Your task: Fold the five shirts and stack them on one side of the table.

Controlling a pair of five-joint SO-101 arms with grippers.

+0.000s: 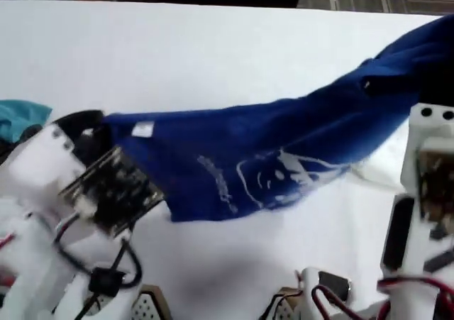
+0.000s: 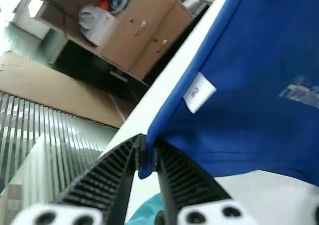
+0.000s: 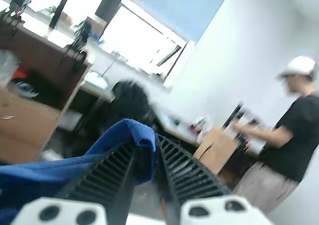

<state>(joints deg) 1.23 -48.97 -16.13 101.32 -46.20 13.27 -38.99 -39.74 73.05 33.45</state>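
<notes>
**Blue shirt held off the table between both arms**

The blue shirt [image 1: 284, 157] hangs stretched over the white table [image 1: 213, 50]. In the high view it runs from about 9 o'clock up to the 2 o'clock corner, and its printed front sags toward the middle.

The left arm sits at about 8 o'clock with its wrist tipped up and pointing toward the centre. The left gripper [image 2: 147, 142] is clamped on a corner of the shirt's hem, with both ribbed black fingers [image 2: 177, 172] pressed against the fabric. A small white label [image 2: 198, 93] lies just beside that pinch.

The right arm stands at about 4 o'clock, raised steeply. The right gripper [image 3: 144, 140] is closed on a fold of the shirt, which bulges up between its fingers, with the room behind it.

A teal cloth [image 1: 21, 114] lies at the table's 9 o'clock edge, near the left arm.
</notes>
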